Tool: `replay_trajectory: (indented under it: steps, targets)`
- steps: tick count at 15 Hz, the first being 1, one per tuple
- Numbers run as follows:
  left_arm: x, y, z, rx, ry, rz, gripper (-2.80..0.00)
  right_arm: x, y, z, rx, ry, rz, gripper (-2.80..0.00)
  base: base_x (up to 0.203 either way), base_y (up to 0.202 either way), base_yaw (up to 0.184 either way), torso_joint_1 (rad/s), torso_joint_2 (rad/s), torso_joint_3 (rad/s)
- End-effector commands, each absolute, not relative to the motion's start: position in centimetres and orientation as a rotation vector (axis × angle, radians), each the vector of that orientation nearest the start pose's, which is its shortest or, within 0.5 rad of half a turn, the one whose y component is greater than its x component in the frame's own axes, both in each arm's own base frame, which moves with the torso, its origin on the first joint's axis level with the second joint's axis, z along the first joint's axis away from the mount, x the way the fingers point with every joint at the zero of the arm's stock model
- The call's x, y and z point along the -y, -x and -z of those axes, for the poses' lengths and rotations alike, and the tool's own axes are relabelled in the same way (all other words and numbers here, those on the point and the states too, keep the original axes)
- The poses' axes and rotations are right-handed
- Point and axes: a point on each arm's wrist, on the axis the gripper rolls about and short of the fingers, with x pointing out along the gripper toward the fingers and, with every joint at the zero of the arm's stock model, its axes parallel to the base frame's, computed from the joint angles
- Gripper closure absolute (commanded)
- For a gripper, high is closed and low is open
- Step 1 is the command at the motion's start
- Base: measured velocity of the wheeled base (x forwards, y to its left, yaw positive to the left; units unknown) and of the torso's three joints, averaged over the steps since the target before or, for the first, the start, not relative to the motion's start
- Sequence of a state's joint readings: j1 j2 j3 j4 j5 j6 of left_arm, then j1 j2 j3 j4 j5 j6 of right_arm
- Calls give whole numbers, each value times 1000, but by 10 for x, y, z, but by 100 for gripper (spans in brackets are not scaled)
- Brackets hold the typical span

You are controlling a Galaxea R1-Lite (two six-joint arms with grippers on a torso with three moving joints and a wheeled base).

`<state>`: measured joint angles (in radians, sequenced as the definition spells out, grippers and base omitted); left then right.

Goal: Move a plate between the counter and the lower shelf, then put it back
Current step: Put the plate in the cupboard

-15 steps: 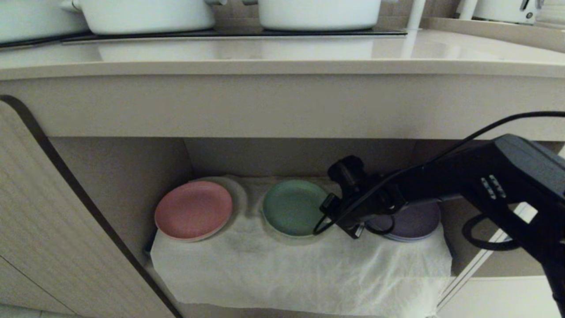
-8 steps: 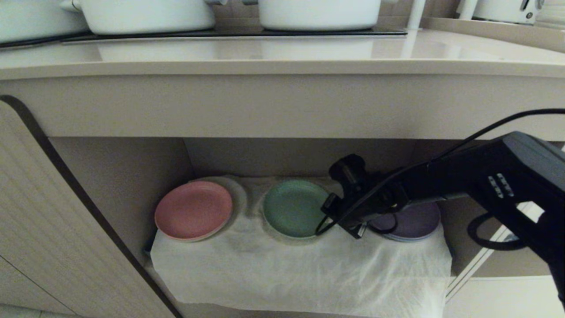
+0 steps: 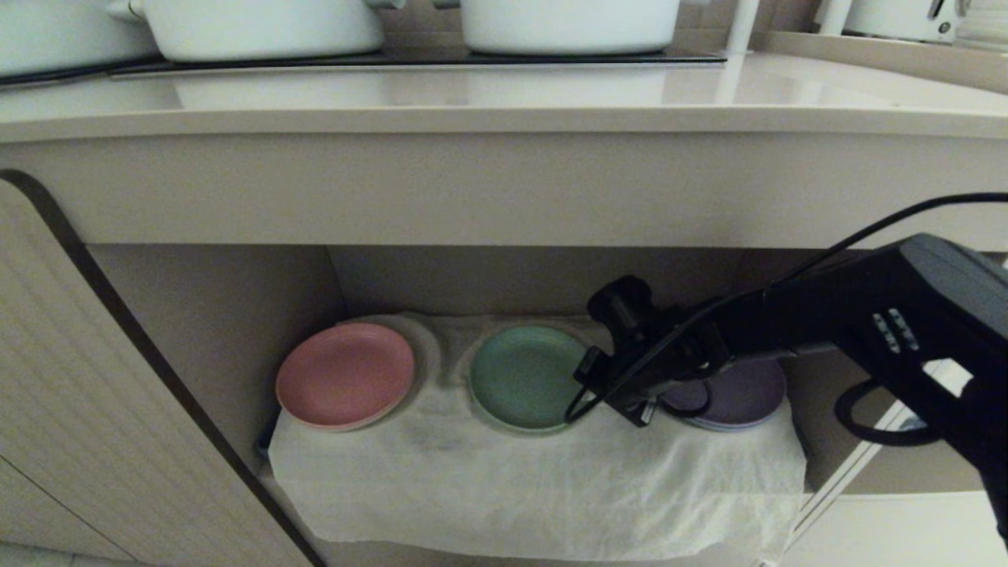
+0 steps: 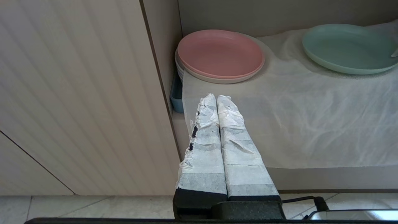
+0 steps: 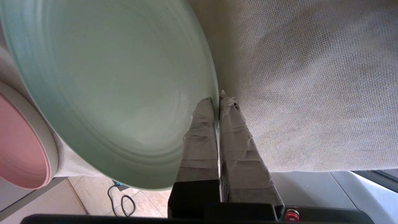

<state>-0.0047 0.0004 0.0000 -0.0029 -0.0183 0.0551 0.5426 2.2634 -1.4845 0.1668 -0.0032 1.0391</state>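
Setting: beige table (image 3: pixel 504 94) running above the lower shelf (image 3: pixel 236 315), a white cloth (image 3: pixel 535 488) draping its base
Plate: the plate (image 3: pixel 520 378) is sitting on the cloth between a pink plate (image 3: pixel 345 376) and a purple plate (image 3: pixel 744 394)
Right end effector (image 5: pixel 217 99): clenching the plate's right rim between taped fingers
Left end effector (image 4: pixel 216 99): hanging clenched and empty, in front of the shelf's left end near the pink plate

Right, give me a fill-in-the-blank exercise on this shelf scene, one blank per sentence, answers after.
1. The right gripper is shut on the rim of the ____ plate.
2. That plate sits between the pink plate and the ____ plate.
3. The plates rest on a wrinkled white ____ over the lower shelf.
4. White ____ stand on the counter above.

Missing words: green; purple; cloth; pots
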Motion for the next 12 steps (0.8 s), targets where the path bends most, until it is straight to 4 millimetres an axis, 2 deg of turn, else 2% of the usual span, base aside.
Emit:
replay_trajectory:
  steps: [1,6,7,12]
  targets:
    - [0,23,-76,4,-55,23,0,-222,-367,-80,-1066,-690,27,0,0,0,0,0,0,0]
    - [0,23,-76,4,-55,23,0,-221,-367,-79,-1069,-688,29,0,0,0,0,0,0,0]
    - [0,23,-76,4,-55,23,0,-221,-367,-79,-1072,-686,31,-280,0,0,0,0,0,0]
    - [0,23,-76,4,-55,22,0,-222,-366,-80,-1070,-686,30,-280,0,0,0,0,0,0]
